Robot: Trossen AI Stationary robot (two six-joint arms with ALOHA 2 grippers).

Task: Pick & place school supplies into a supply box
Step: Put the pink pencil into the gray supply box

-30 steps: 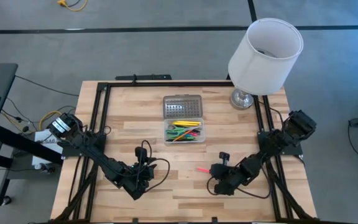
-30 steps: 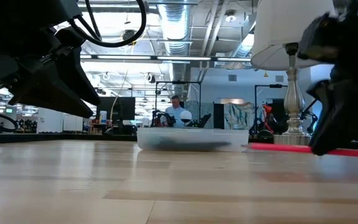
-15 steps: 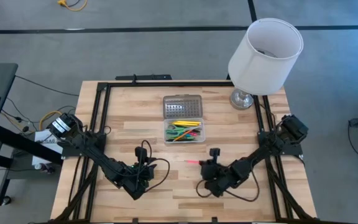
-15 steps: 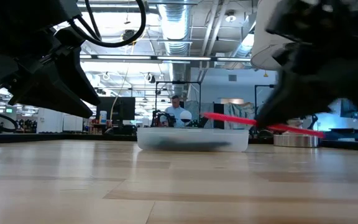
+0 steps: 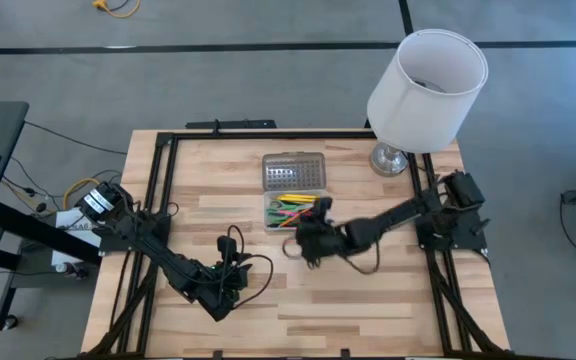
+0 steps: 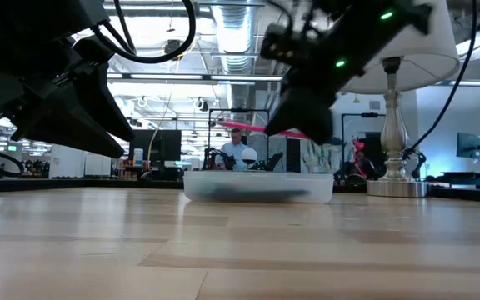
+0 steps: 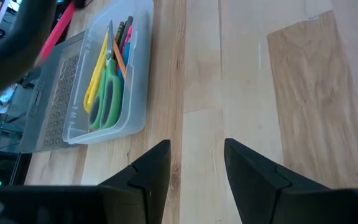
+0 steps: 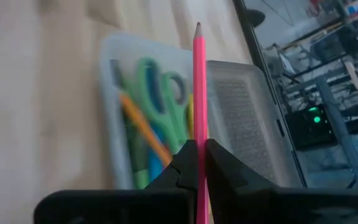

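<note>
**Spotter:** One item is in play for you: the pink pencil (image 8: 199, 93), pinched between the pressed-together fingers of the right gripper (image 8: 197, 152), held in the air at the near edge of the supply box (image 5: 297, 212) and not yet inside it.

**Operator:** How will it handle?

**Spotter:** I'd judge it light, stiff and smooth, so it can pivot in your grip. You hold it partway along, with a long stretch sticking out ahead; a grip nearer the middle would swing less. Fragile only at the tip.

**Operator:** What does each camera give me?

**Spotter:** Your right wrist view shows the pinch itself and the pencil lined up over the green scissors (image 8: 160, 93) and the open lid (image 8: 241, 124). The high view hides the pencil under your arm but places the box in the middle of the table (image 5: 368, 300). The low view shows the pencil above the box rim. Your left gripper (image 7: 196, 163) waits near the front edge, fingers spread, holding nothing.
</note>
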